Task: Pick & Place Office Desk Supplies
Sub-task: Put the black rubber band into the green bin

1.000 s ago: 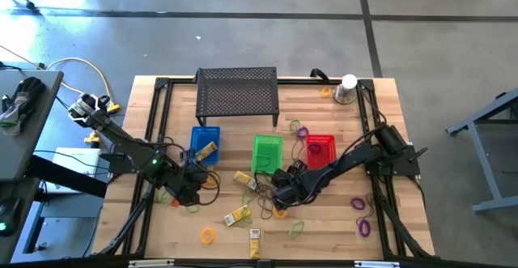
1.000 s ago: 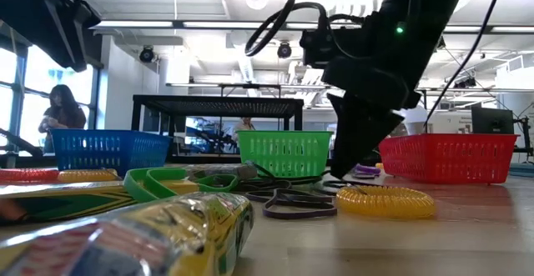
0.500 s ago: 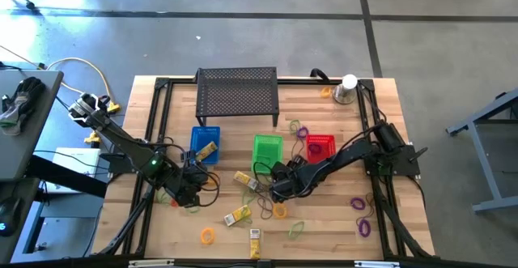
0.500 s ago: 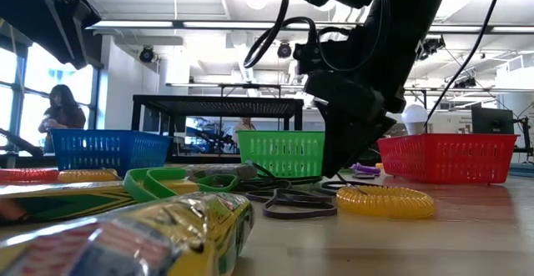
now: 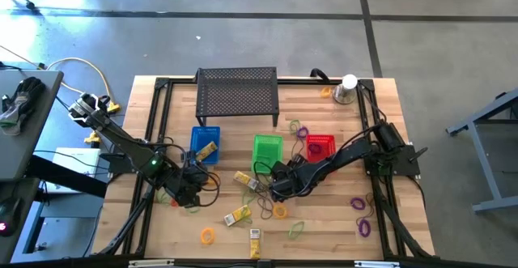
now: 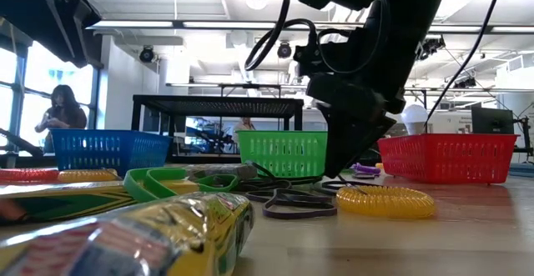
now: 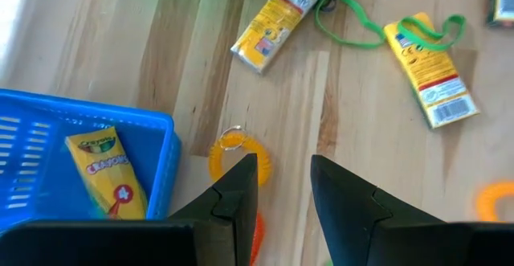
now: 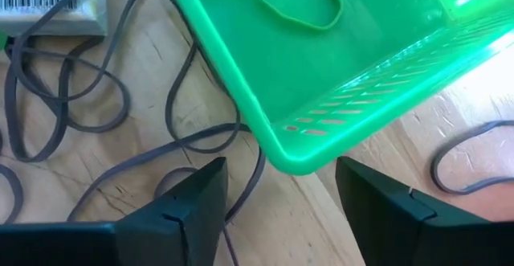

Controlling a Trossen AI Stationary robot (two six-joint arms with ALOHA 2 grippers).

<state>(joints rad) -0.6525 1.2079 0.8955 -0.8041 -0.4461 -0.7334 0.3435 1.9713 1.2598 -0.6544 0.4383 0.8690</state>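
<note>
**Thin dark loops under the right gripper: light, limp, best hooked at a raised strand**

Taking the green plastic basket (image 8: pixel 337 65) as the landmark and going outward from its near corner: the right gripper (image 8: pixel 277 198) is hovering just in front of that corner with its two dark fingers (image 8: pixel 189 198) spread apart and holding nothing; between and just beyond them the thin dark elastic loops (image 8: pixel 72 113) are lying tangled flat on the wooden table (image 8: pixel 377 157), some strands touching the basket's wall; one green elastic loop (image 8: pixel 293 5) is already lying inside the basket.

These loops are looking very light, soft and floppy; they will probably slip or drag neighbours along, so a pinch across a single strand where it is arching clear of the tangle seems the safest hold.

Farther from the basket, the yellow rectangular crayon boxes (image 7: pixel 269 29) are lying loose on the wood; stiff and light, they would be taking a grip across the narrow sides.

Farther still, beside the blue plastic basket (image 7: pixel 88 121), the left gripper (image 7: pixel 283 186) is waiting, its fingers partly apart and empty, over an orange coiled ring (image 7: pixel 237 149); one crayon box (image 7: pixel 100 169) is sitting inside that basket.
</note>
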